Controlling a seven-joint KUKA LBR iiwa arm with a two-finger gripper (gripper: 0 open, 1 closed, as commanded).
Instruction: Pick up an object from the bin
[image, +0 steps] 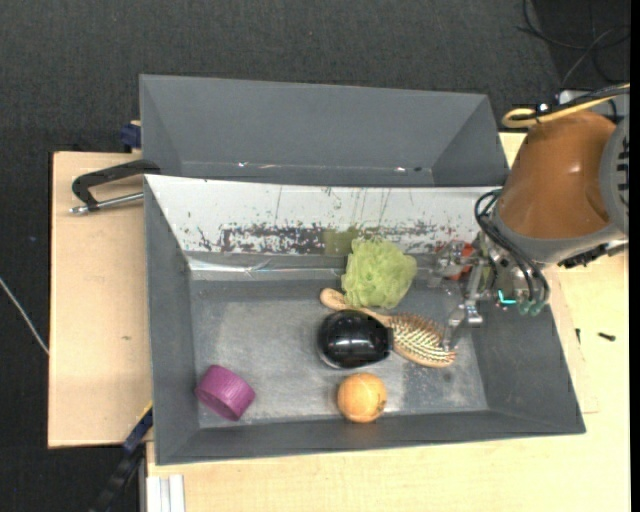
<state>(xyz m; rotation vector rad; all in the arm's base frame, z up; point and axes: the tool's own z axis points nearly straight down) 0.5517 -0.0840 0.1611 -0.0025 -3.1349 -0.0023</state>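
1. The gripper (468, 312) hangs low at the right side of the grey bin (165, 320), just beside the bristled head of a wooden hairbrush (422, 341). Whether it is released or clenched cannot be told.
2. The hairbrush lies slantwise mid-bin, its handle running up-left under a green mesh pouf (379, 273) that sits near the back wall.
3. A glossy black oval object (353, 339) touches the brush's left side. A round orange fruit (361, 397) sits just in front of it, near the front wall.
4. A purple cylinder (225, 391) lies in the front-left corner, well apart.
5. The sloping right wall is close to the gripper; bare floor opens across the left half.
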